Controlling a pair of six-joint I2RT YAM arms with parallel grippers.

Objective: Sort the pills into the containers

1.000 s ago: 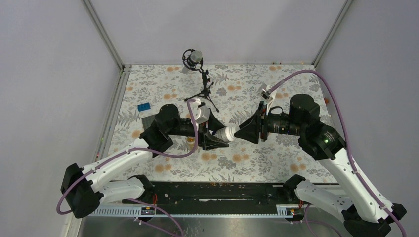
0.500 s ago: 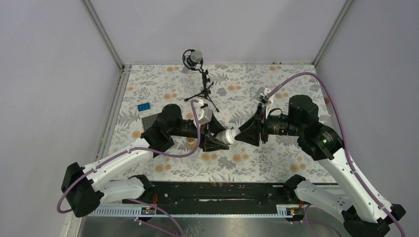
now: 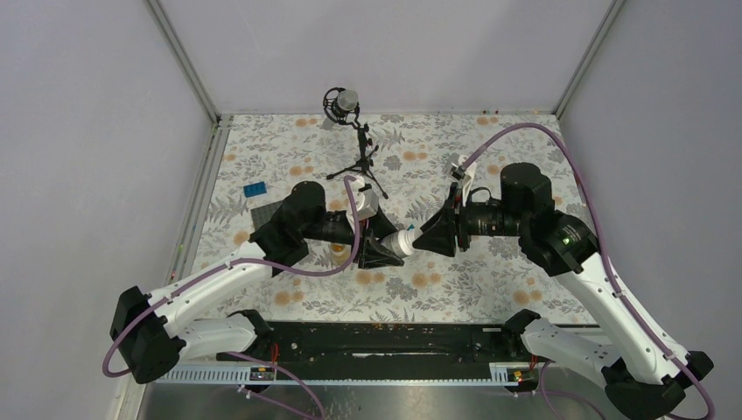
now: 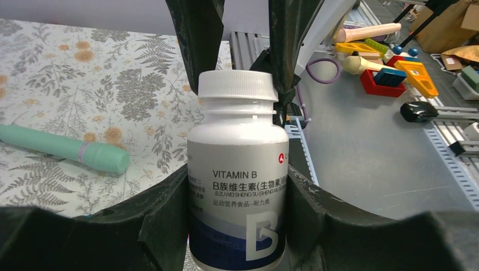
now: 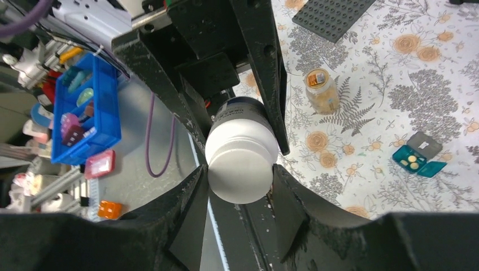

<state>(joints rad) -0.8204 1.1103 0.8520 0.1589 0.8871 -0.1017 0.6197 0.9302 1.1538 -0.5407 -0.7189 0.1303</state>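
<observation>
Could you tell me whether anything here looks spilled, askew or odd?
Nothing clearly spilled or damaged. Only oddity: the white vitamin bottle held sideways above the table, left gripper on its body, right gripper on its cap. The teal box lies open, pills inside.

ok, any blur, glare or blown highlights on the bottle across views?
Left wrist: bottle label sharp and readable, left fingers dark and soft. Right wrist: white cap bright, nearly featureless, right fingers blurred. Top external: even light, soft shadows, bottle tiny, no glare.
</observation>
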